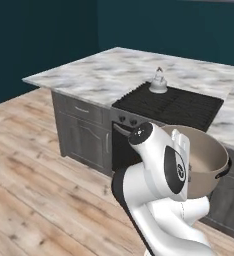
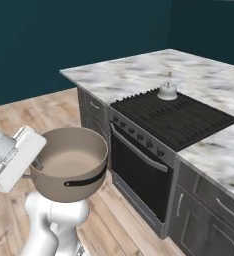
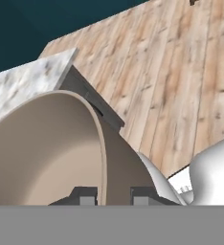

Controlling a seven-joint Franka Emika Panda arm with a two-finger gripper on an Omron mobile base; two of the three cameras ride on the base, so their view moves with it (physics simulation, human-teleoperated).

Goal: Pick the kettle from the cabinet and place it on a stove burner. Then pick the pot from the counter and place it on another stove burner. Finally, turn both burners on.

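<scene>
The tan pot (image 2: 73, 167) hangs in the air in front of the stove, held by its near rim. My gripper (image 3: 115, 196) is shut on the pot's wall (image 3: 42, 153), with one finger inside and one outside. In the right base view the gripper (image 2: 35, 169) is at the pot's left side. The pot (image 1: 206, 162) sits partly behind my hand in the left base view. The small silvery kettle (image 1: 158, 84) stands upright on a back burner of the black cooktop (image 1: 176, 106), far from the pot. The kettle (image 2: 167, 90) is also on the cooktop (image 2: 179, 120). The cabinet is in view.
The marble counter (image 1: 101, 72) wraps around the stove on both sides. Dark knobs (image 2: 139, 135) and the oven door handle (image 2: 139, 152) face the wooden floor (image 1: 34, 165), which is open to the left. Grey drawers (image 2: 209, 215) run under the counter.
</scene>
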